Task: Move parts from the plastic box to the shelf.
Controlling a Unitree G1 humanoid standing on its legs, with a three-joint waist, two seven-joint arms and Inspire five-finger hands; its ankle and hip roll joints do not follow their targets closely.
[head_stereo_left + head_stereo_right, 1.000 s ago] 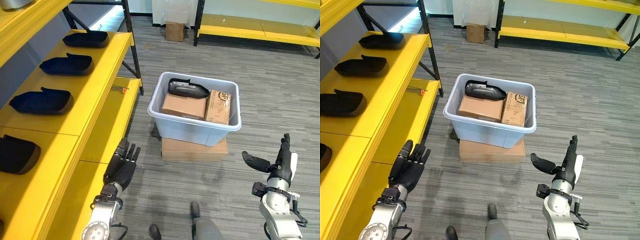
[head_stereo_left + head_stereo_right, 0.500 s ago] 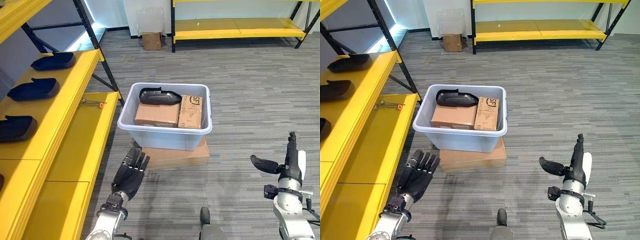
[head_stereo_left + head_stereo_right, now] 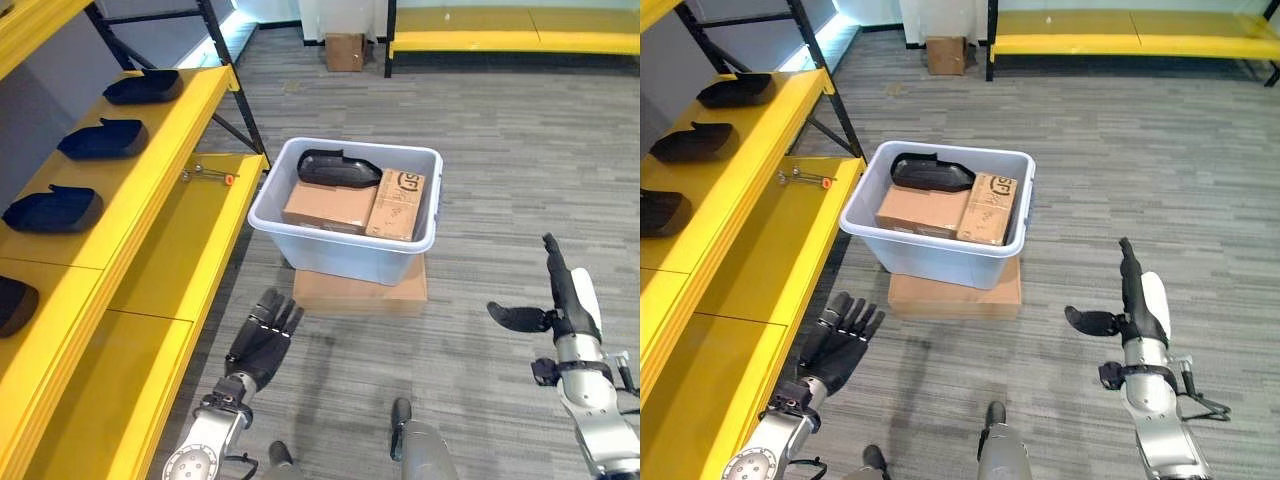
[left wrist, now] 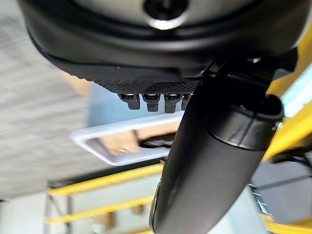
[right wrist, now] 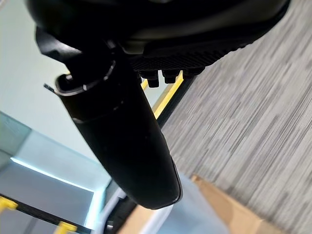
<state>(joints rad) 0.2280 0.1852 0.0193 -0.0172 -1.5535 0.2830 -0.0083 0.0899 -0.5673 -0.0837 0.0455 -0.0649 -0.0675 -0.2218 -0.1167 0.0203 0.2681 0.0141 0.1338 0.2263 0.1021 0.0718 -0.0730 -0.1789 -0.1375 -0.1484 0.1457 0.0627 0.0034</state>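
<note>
Grey plastic box (image 3: 345, 255): we count one black moulded part (image 3: 338, 168), two brown cardboard cartons (image 3: 330, 207)
Yellow shelf (image 3: 150, 180): four black parts, nearest cut off
Left hand (image 3: 262, 338): fingers straight, empty
Right hand (image 3: 560, 305): fingers straight, empty

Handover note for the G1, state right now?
Left hand: open, empty, low beside the yellow shelf.
Right hand: open, empty, out to the right of the plastic box.
Box sits on a flat carton on the floor; inside it, one black part lies on top of two cardboard boxes.
Done: four black parts lie on the upper shelf level.
Left: pick the part in the box and shelve it.
</note>
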